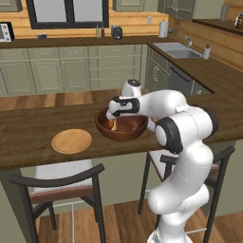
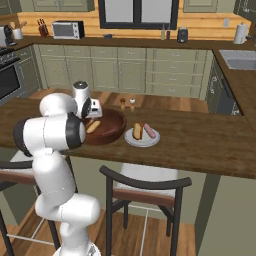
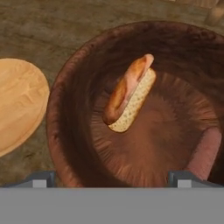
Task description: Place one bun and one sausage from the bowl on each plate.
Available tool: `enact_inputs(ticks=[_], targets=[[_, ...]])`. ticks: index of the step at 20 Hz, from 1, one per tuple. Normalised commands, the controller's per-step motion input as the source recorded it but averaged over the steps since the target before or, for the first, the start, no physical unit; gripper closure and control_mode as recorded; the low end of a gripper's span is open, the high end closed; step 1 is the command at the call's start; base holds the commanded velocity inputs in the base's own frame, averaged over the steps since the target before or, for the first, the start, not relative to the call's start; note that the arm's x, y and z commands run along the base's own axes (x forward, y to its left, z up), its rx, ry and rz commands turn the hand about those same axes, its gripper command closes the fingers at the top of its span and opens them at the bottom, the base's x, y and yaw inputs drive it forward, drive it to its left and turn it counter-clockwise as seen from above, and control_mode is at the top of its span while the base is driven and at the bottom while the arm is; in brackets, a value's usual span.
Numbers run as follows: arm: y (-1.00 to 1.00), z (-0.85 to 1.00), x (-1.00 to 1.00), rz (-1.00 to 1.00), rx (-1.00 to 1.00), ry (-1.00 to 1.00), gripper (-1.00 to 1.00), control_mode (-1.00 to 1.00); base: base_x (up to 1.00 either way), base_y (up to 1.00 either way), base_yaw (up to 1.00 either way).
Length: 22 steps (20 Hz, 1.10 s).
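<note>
Tool point(image 3: 112, 177) hangs over the bowl point(image 3: 70, 100), jaws spread wide, to take the bun point(image 3: 130, 97); wooden plate point(image 3: 17, 105) waits bare.

Kitchen: sink point(image 1: 176, 49), cabinets point(image 1: 71, 71), microwave point(image 2: 67, 29)

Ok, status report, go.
Gripper open, over the wooden bowl. Bun and sausage inside. Grey-white plate filled, tan plate bare. Nothing in the way.

arm point(image 1: 190, 142): glossy white, rounded links | joints: dark bands
</note>
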Motion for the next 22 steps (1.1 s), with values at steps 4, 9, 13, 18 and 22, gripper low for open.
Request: enact_inputs(ticks=[4, 9, 13, 18, 22], targets=[[0.15, -0.15, 0.23, 0.00, 0.00, 0.00, -1.00, -1.00, 0.00, 0.00, 0.00], [0.05, -0.02, 0.34, 0.00, 0.01, 0.00, -1.00, -1.00, 0.00, 0.00, 0.00], [-0.01, -0.17, 0.68, -0.05, 0.03, 0.00, -1.00, -1.00, 0.00, 0.00, 0.00], [-0.02, -0.47, 0.47, -0.17, 0.02, 0.00, -1.00, -1.00, 0.00, 0.00, 0.00], [0.08, -0.27, 0.35, -0.22, 0.07, 0.01, -1.00, -1.00, 0.00, 0.00, 0.00]])
